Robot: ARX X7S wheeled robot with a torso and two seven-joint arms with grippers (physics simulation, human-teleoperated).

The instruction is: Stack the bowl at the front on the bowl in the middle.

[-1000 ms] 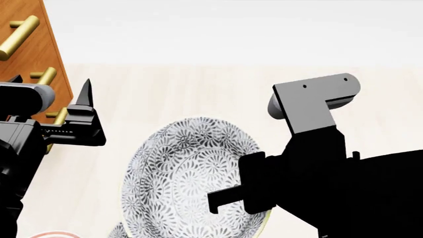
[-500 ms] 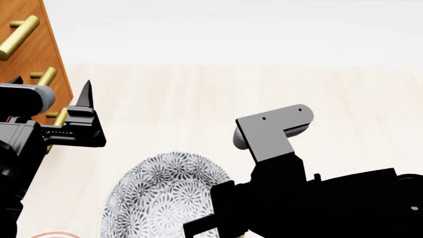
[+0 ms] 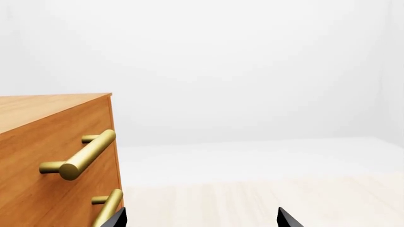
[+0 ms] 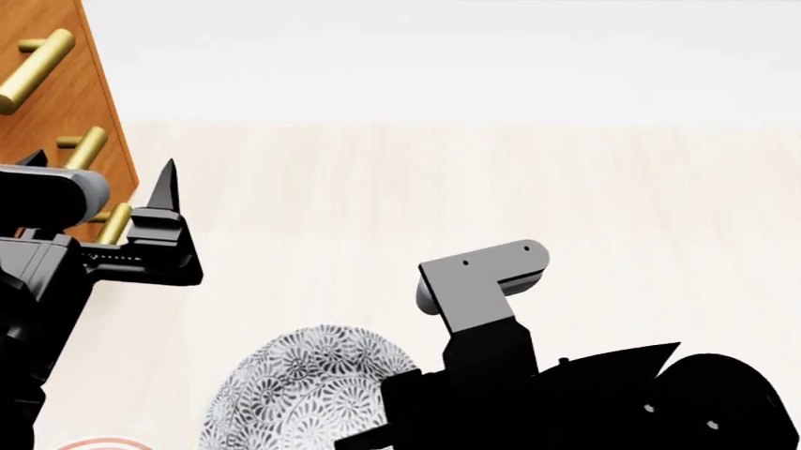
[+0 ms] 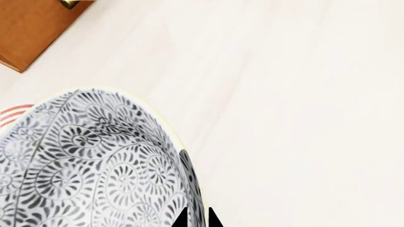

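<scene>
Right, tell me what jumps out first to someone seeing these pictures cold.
The patterned bowl stands out most: low in the head view, its rim pinched by the right end effector. Next comes the wooden cabinet with brass handles at the far left, beside the open, empty left end effector. A red-ringed edge peeks out just past the bowl; what it belongs to cannot be told.

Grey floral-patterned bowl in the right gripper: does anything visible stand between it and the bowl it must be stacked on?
That cannot be settled. The grey floral-patterned bowl, pinched at its rim by the right gripper, hangs over a pale wooden surface. Only a red-striped rim shows beside it; the target bowl is not identifiable. Nothing visible blocks.
</scene>
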